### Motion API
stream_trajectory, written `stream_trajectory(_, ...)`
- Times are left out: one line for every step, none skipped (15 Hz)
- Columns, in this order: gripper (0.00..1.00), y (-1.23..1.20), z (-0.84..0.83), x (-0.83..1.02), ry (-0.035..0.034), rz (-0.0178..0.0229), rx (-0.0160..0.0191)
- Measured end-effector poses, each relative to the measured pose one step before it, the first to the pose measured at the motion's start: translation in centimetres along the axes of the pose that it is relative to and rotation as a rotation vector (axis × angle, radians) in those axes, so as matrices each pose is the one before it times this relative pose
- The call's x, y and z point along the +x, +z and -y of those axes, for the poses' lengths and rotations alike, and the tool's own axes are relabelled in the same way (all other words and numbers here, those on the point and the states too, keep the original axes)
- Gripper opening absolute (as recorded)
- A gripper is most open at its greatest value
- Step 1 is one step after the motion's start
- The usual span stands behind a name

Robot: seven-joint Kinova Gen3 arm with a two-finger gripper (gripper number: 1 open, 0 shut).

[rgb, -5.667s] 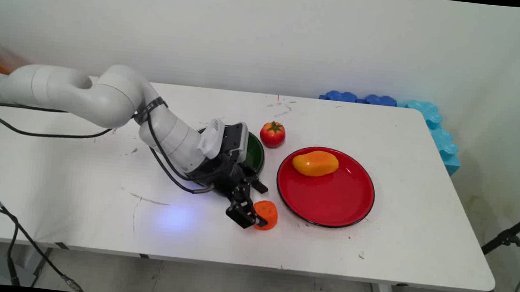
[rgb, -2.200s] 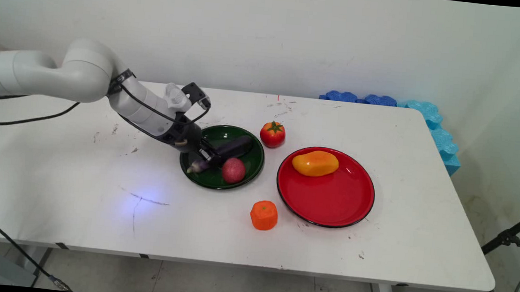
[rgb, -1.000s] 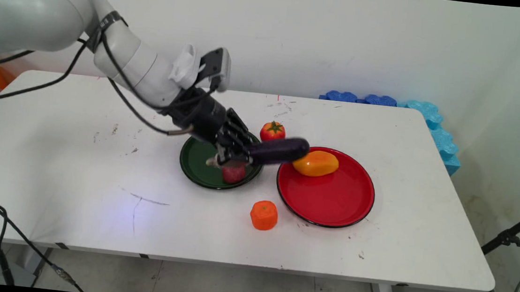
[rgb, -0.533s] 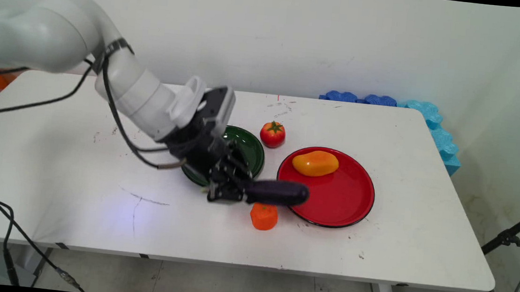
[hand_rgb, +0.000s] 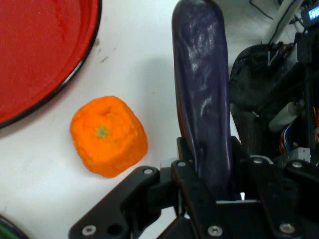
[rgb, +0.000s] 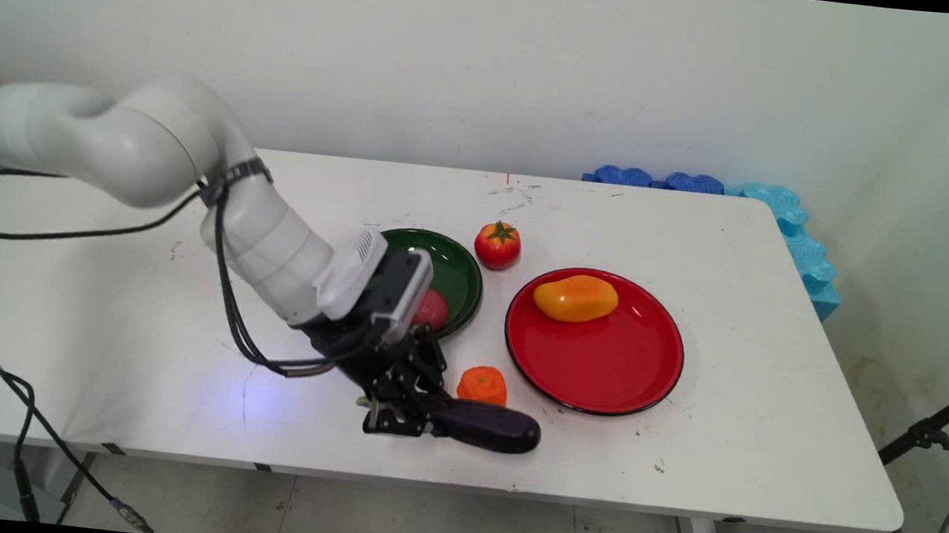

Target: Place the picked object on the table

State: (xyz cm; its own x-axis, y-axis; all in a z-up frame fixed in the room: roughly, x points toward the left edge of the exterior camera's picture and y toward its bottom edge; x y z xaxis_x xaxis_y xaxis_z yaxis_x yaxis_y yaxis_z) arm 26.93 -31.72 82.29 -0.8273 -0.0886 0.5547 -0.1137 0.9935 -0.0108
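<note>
My gripper (rgb: 420,422) is shut on the stem end of a dark purple eggplant (rgb: 484,427). It holds the eggplant level, low over the table near the front edge; I cannot tell whether it touches the table. In the hand view the eggplant (hand_rgb: 202,94) runs straight up from between the gripper (hand_rgb: 212,181) and its black linkage. An orange (rgb: 483,384) sits just behind the eggplant, and the hand view shows this orange (hand_rgb: 108,135) to its left, apart from it.
Behind my hand a green plate (rgb: 455,267) holds a red apple (rgb: 435,308). A tomato (rgb: 498,244) stands beside it. The red plate (rgb: 603,364) on the right carries a mango (rgb: 576,298). Blue foam pieces (rgb: 795,234) line the back right edge.
The gripper took the eggplant off the green plate, carried it toward the red plate, then brought it forward to the table's front edge, in front of the orange.
</note>
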Motion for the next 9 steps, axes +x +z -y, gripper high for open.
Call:
stream_trajectory(0.00, 0.531, 0.036, -0.173, 0.00388, 0.00155, 0.00081)
stream_trajectory(0.00, 0.566, 0.085, -0.133, 0.00381, 0.00066, 0.00186)
stream_trajectory(0.00, 0.513, 0.117, -0.078, 0.00299, 0.00019, 0.00200)
stream_trajectory(0.00, 0.354, 0.064, -0.124, 0.00029, 0.00135, 0.00184)
stream_trajectory(0.00, 0.375, 0.066, -0.144, -0.00036, 0.00235, 0.00165)
stream_trajectory(0.00, 0.283, 0.055, -0.136, -0.00094, 0.00249, 0.00135)
stream_trajectory(0.00, 0.298, 0.074, -0.107, -0.00108, 0.00138, 0.00180)
stream_trajectory(0.00, 0.267, 0.074, -0.075, -0.00129, 0.00065, 0.00158)
stream_trajectory(0.00, 0.235, 0.076, -0.039, -0.00089, -0.00002, 0.00149)
